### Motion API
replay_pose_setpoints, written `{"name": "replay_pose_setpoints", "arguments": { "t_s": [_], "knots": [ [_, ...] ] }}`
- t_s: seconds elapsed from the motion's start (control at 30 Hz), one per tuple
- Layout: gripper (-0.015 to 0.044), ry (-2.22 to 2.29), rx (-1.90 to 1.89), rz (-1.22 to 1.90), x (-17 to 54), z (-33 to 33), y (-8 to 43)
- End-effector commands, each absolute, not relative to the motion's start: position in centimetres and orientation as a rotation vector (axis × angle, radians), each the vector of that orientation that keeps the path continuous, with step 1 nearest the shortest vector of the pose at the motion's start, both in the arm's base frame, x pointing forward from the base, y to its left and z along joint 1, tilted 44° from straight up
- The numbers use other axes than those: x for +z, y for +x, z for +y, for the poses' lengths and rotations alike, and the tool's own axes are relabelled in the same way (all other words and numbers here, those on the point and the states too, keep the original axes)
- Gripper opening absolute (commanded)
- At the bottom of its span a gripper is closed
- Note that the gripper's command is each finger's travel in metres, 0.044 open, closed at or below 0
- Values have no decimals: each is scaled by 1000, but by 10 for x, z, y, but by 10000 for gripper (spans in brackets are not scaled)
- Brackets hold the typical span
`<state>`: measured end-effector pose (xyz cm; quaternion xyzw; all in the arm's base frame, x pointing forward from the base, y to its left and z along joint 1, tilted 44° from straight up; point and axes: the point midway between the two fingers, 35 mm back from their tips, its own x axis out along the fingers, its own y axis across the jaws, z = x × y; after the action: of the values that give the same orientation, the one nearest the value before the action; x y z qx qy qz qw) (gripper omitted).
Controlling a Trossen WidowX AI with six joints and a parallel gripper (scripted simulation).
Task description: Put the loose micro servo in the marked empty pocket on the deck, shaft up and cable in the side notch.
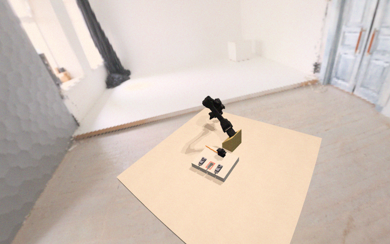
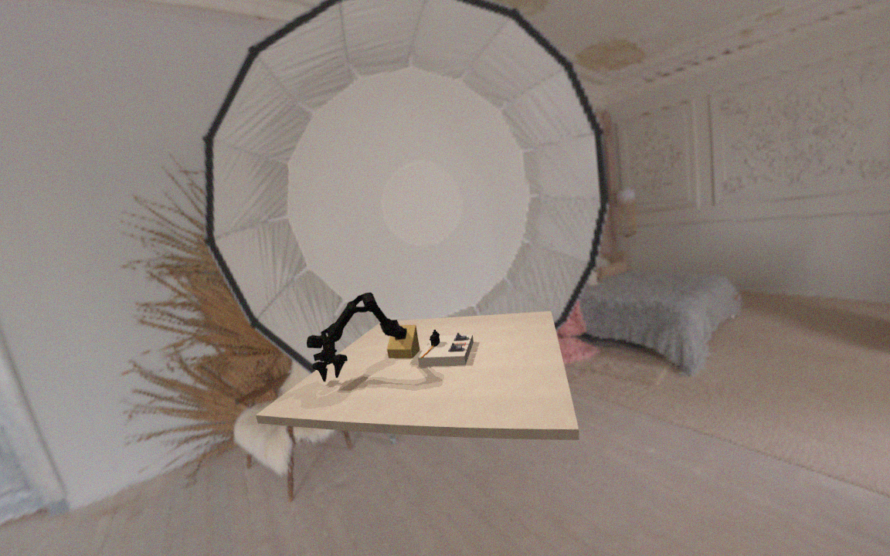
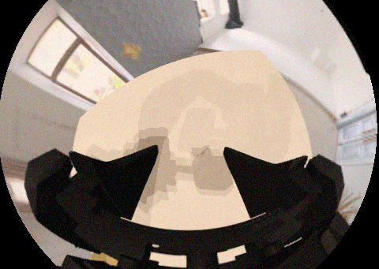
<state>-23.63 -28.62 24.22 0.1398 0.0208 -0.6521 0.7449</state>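
Note:
The loose black micro servo (image 1: 221, 151) (image 2: 434, 337) appears to rest on the part of the light deck (image 1: 229, 160) (image 2: 443, 360) nearest the yellow block. Its orange cable (image 1: 211, 148) (image 2: 428, 350) stretches out to one side. The red-outlined pocket (image 1: 210, 165) is empty, between two fitted servos (image 1: 202, 160) (image 1: 218, 168). My gripper (image 2: 331, 377) (image 3: 191, 150) is open and empty, low over the table and well away from the deck and the servo. The servo and deck are outside the wrist view. The loose servo's shaft direction is too small to tell.
A yellow wedge-shaped block (image 1: 232, 142) (image 2: 402, 347) stands beside the deck, close to the loose servo and the arm's lower part. The arm's shadow falls across the table (image 1: 260, 182) (image 2: 504, 404) (image 3: 118, 115). A table edge is close to the gripper in the exterior view.

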Motion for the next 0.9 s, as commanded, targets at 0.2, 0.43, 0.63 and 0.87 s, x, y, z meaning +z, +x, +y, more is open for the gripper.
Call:
{"name": "replay_pose_setpoints", "arguments": {
  "t_s": [0.2, 0.43, 0.63, 0.87],
  "knots": [
    [440, 283, -1414, 72, 243, -292, -231],
    [440, 254, -1349, 110, 251, -315, -203],
    [440, 215, -1269, 149, 262, -338, -166],
    [440, 185, -1199, 163, 275, -348, -132]
  ]
}}
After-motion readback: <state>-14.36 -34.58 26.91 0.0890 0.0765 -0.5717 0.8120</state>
